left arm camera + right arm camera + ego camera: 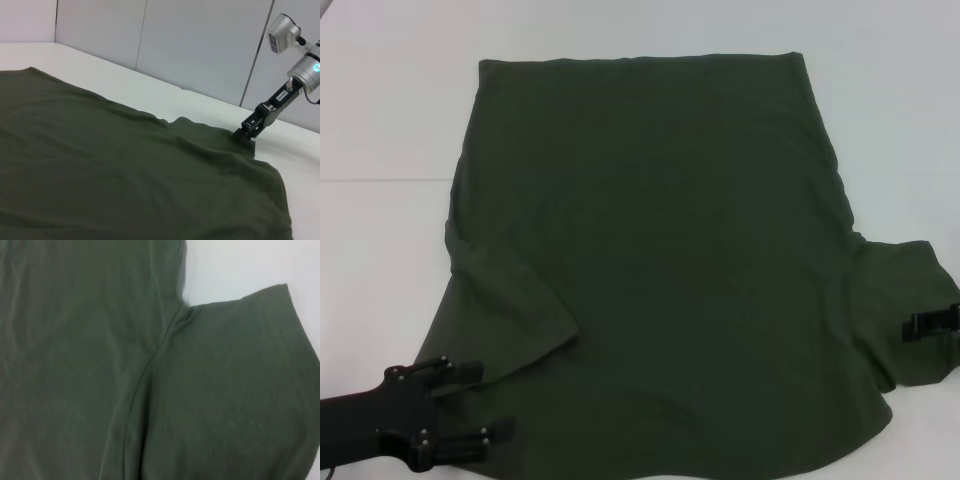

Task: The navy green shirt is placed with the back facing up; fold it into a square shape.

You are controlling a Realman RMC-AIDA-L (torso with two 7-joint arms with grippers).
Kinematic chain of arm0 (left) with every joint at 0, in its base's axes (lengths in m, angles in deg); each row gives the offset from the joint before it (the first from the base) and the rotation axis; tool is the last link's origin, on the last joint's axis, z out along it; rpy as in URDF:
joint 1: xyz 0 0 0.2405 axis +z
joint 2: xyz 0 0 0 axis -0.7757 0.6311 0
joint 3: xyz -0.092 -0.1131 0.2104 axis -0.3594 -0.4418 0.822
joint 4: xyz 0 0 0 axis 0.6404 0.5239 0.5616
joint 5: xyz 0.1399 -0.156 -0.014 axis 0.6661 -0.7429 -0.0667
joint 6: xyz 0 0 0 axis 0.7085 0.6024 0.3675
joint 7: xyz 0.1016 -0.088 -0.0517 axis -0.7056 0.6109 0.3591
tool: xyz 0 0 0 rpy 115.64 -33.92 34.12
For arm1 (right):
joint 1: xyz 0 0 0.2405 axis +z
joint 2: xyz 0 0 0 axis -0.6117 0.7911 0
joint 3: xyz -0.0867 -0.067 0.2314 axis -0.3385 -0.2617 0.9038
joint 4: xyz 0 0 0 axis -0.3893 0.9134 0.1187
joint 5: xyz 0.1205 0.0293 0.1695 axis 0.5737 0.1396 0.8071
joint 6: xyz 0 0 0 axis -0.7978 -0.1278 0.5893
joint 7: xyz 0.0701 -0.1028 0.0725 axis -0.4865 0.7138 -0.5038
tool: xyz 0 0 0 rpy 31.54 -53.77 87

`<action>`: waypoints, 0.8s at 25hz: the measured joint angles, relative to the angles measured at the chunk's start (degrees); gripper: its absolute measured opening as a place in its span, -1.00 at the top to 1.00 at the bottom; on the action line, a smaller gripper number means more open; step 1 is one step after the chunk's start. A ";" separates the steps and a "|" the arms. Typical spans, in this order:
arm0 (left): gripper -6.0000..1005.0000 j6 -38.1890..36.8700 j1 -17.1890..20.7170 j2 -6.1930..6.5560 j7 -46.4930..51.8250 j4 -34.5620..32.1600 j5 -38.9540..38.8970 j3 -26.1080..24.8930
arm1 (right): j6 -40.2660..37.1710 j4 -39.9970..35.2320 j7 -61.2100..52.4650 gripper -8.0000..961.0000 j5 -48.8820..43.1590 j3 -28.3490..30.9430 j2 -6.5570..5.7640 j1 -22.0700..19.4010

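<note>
While the shirt (660,270) lies spread flat on the white surface (390,120), I see my left gripper (485,403) nearest me, at the near left corner of the head view. Its 2 fingers (465,371) are spread apart, and the tip of the shirt's left sleeve (505,310) lies just at the upper finger; I cannot tell whether cloth sits between them.

The shirt's wide near edge curves along the bottom of the head view, with the right sleeve out to the side and the left sleeve folded in over the body. On the far right, my right gripper (930,323) sits at the right sleeve (910,290), with only its black tip showing at the frame edge. From the left wrist camera, that gripper (245,135) is down on the sleeve edge, touching the fabric (125,175); I cannot tell whether its fingers are spread or pinching. The right wrist camera shows the sleeve (235,390) and its seam to the body, lying flat.

Farther off, the shirt narrows to a straight edge at the far side of the surface.
</note>
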 joint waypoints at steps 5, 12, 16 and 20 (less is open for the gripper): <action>-0.77 0.00 -0.02 0.05 0.40 0.00 0.00 0.00 | -0.06 0.00 0.11 -0.93 0.22 0.06 -0.17 -0.17; -0.77 0.00 -0.17 0.06 0.41 0.00 0.00 0.00 | -0.11 -0.01 -0.10 -0.93 -0.19 -0.06 -0.49 -0.47; -0.77 0.00 -0.28 0.06 0.47 0.00 0.00 0.00 | -0.11 -0.01 -0.19 -0.93 -0.23 -0.16 -0.64 -0.52; -0.77 0.00 -0.31 0.06 0.49 0.00 0.00 0.00 | 0.02 0.00 -0.18 -0.93 -0.25 -0.40 -0.57 -0.45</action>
